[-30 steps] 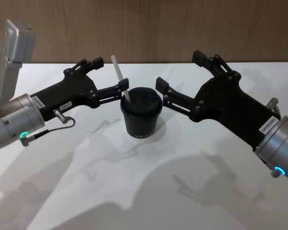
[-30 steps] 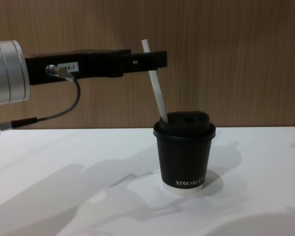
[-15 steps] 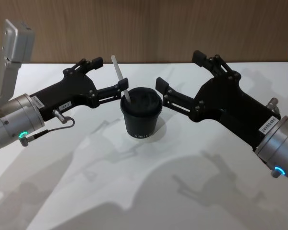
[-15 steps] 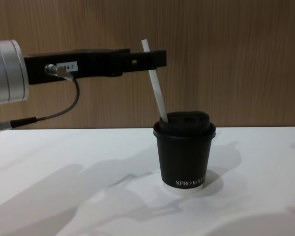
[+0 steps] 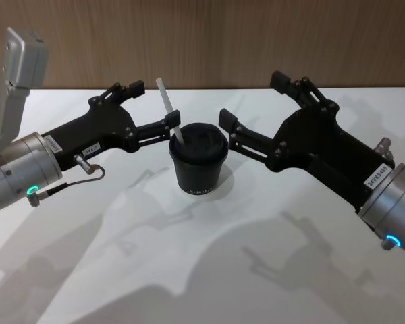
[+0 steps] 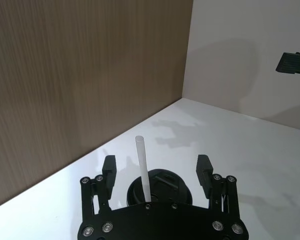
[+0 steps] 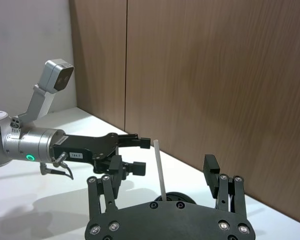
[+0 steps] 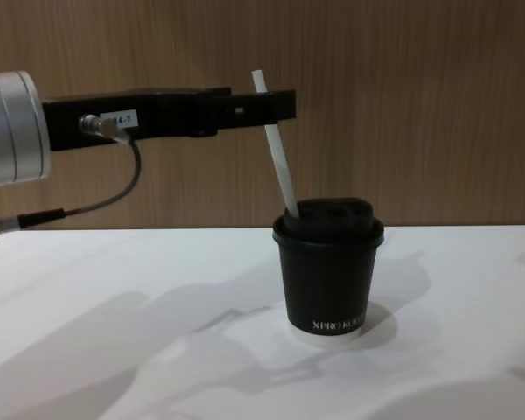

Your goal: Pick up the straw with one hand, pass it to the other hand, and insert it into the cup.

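In the head view, the small black paper cup with a black domed plastic lid (image 5: pixel 199 164) stands upright at the centre of the frame on the white surface (image 5: pixel 202 270). The thin straight white straw (image 5: pixel 169 110) is planted in the left part of the lid and leans toward the upper left. The left black end effector with a silver wrist and green ring (image 5: pixel 152 105) reaches in from the left edge with its fingers spread wide; the straw rises in the gap, close by the nearer fingertip, and I cannot tell whether they touch. The right black end effector with a silver wrist (image 5: pixel 248 99) comes in from the lower right, also wide open, its nearer fingertip just beside the cup's lid.

In the left wrist view, the two black fingers (image 6: pixel 109 168) stand well apart, with the straw (image 6: pixel 143 167) upright between them and the cup lid (image 6: pixel 160 186) beyond.

In the right wrist view, the right end effector's fingers (image 7: pixel 212 167) are spread wide. The straw (image 7: pixel 159 171) rises from the lid (image 7: pixel 176 198) in the middle of the frame, and the left end effector (image 7: pixel 136 154) lies to the left of it.

In the chest view, the cup (image 8: pixel 329 267), lettered "XPRO", stands right of centre. The straw (image 8: pixel 276 146) leans to the upper left out of the lid, its upper part crossing behind the left end effector (image 8: pixel 276 105), which stretches level from the left edge.
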